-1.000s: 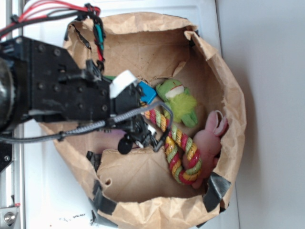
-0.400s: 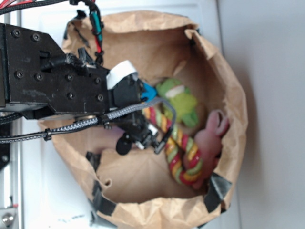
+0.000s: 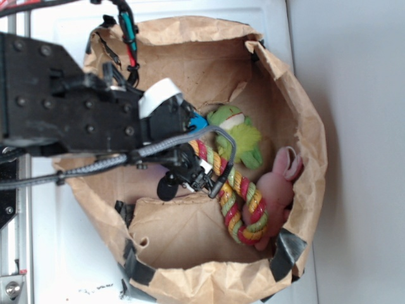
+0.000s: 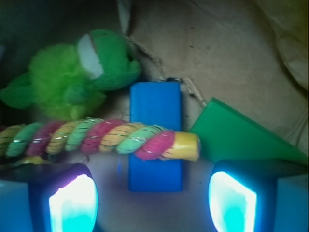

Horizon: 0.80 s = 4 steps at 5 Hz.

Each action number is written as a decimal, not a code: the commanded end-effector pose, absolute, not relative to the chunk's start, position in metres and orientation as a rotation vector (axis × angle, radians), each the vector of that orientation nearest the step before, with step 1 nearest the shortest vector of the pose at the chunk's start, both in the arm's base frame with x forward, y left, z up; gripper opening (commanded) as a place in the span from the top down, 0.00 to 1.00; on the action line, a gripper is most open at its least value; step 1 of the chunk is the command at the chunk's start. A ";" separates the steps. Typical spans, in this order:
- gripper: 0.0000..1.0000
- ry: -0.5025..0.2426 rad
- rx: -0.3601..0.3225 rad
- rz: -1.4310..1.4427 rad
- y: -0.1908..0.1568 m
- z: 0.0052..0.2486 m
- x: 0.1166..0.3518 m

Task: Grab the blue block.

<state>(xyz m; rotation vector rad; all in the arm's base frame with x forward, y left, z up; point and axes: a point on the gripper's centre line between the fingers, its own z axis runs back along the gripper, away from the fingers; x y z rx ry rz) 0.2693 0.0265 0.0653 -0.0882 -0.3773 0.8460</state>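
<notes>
Wrist view: the gripper is wide open and empty, with the blue block lying between the jaws toward 12 o'clock. The rope crosses it, so it could be pinched too; the green block lies at 2 o'clock.

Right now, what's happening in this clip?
A WidowX arm is reaching into a paper bag for the blue block. Its gripper is open above the block, not touching it. The braided rope toy lies across the block's middle, a green plush toy sits beside it, and the green block lies on its other side. A pink plush lies further off. Nothing is grasped yet.
</notes>
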 end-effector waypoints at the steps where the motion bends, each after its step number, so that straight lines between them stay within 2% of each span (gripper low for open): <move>1: 0.00 -0.396 -0.094 0.827 0.022 0.059 0.272; 4: 0.00 -0.385 -0.083 0.805 0.011 0.049 0.269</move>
